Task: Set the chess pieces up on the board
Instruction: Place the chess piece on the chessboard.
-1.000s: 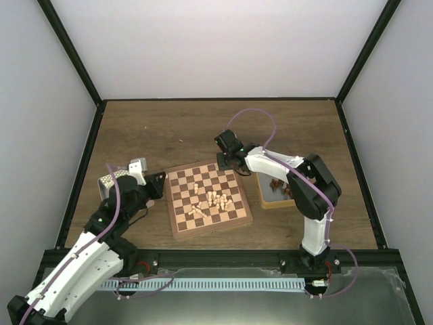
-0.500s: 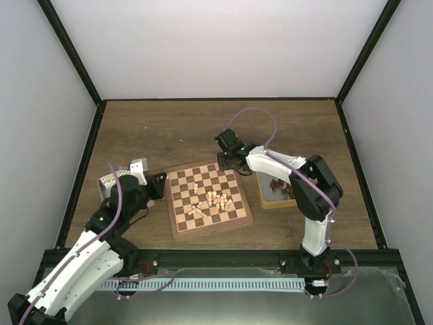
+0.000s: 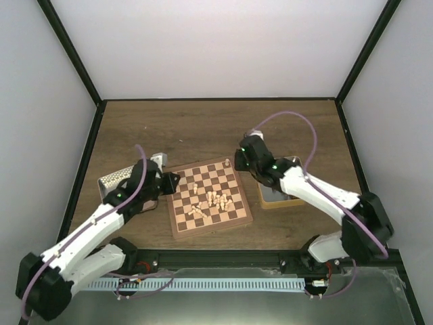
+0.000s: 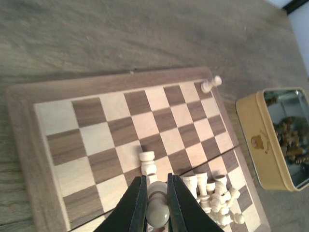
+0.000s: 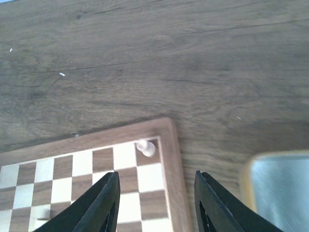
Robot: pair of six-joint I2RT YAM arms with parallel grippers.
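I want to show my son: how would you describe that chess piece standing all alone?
Find the chessboard mid-table. On its far right corner square, near the yellow tin, stands one cream pawn. The other cream pieces crowd together around the board's middle.

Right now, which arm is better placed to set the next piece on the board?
Left: the left gripper is shut on a pale piece over the board; the right gripper is open and empty.

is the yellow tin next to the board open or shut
Open: no lid on the yellow tin, and dark brown pieces show inside it.
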